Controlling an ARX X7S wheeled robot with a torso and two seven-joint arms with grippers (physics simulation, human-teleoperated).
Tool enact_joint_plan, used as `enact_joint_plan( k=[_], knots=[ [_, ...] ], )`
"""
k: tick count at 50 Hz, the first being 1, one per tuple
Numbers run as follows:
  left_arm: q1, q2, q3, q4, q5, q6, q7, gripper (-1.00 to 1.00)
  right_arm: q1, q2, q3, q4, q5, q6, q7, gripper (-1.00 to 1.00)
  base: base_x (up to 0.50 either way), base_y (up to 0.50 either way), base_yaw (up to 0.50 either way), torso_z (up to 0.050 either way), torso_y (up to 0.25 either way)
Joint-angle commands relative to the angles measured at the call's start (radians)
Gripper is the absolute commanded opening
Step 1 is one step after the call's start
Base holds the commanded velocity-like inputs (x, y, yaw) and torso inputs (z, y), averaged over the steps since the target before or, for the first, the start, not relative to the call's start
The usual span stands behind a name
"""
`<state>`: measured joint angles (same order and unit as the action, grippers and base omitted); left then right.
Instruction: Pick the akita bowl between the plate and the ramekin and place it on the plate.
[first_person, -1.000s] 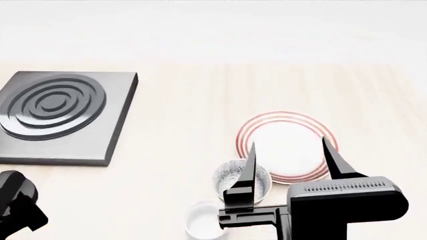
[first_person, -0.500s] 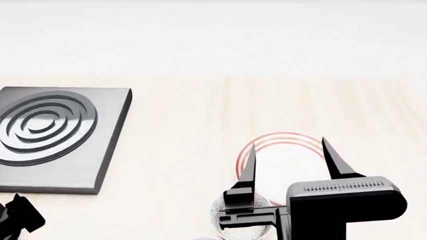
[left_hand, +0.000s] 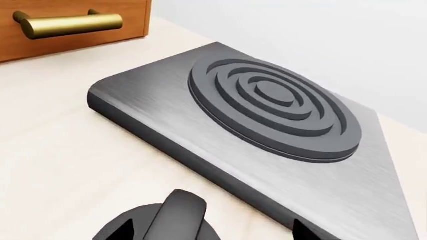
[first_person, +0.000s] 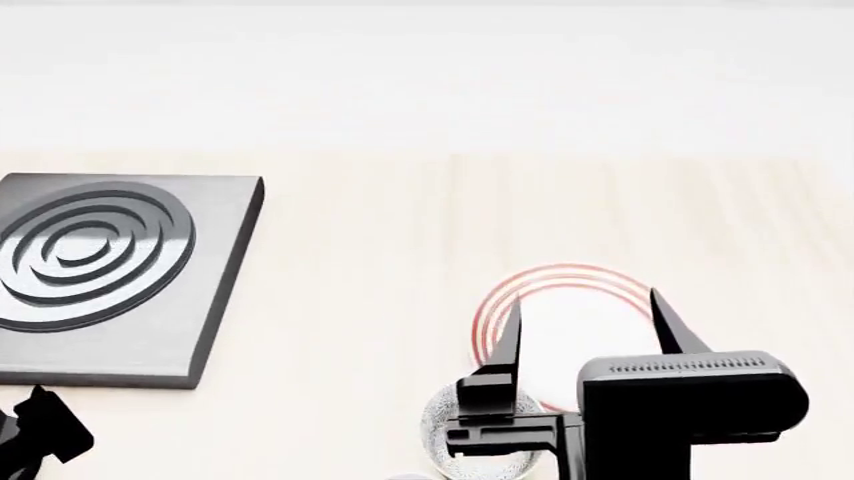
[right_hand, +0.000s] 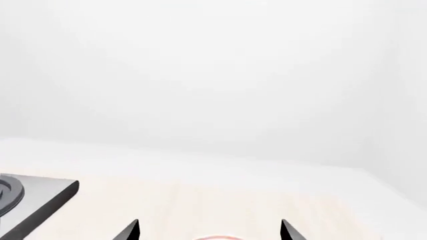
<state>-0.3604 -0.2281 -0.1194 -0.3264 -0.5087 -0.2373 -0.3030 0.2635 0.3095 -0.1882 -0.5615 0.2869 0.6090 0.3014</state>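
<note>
One akita bowl (first_person: 447, 425), one plate (first_person: 574, 325), one burner plate (first_person: 107, 270), one drawer handle (left_hand: 67, 22)

Akita bowl (first_person: 447, 425) — half hidden, edge-cropped.

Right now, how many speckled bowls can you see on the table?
1. The speckled bowl sits at the near edge of the head view, just nearer than the red-ringed plate, partly behind the right claw. Another could be hidden below the frame or behind the arm.

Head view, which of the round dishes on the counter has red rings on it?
The plate, flat and white, behind the open right gripper. The akita bowl near it is deep and speckled grey.
</note>
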Motion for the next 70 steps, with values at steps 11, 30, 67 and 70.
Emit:
enact_joint_plan(
  k=[11,30,67,70],
  knots=[
    [-0.004,-0.001,0.008,-0.007,-0.006,0.005,-0.002,1.00,0.061,-0.027,0.022,0.063,0.050,0.200,0.063,1.00,0.00,0.00,0.00,0.000,0.000],
    [-0.006,-0.003,0.011,-0.018,-0.007,0.013,-0.010,1.00,0.109,-0.045,0.016,0.209,0.096,0.234,0.020,1.00,0.00,0.00,0.00,0.000,0.000],
    [-0.002,-0.008,0.020,-0.016,-0.015,0.020,-0.017,1.00,0.216,-0.081,0.083,0.367,0.217,0.393,0.006,1.00,0.00,0.00,0.00,0.000,0.000],
    [-0.003,-0.008,0.020,-0.018,-0.016,0.021,-0.017,1.00,0.234,-0.087,0.092,0.379,0.230,0.418,0.009,1.00,0.00,0.00,0.00,0.000,0.000]
  ],
)
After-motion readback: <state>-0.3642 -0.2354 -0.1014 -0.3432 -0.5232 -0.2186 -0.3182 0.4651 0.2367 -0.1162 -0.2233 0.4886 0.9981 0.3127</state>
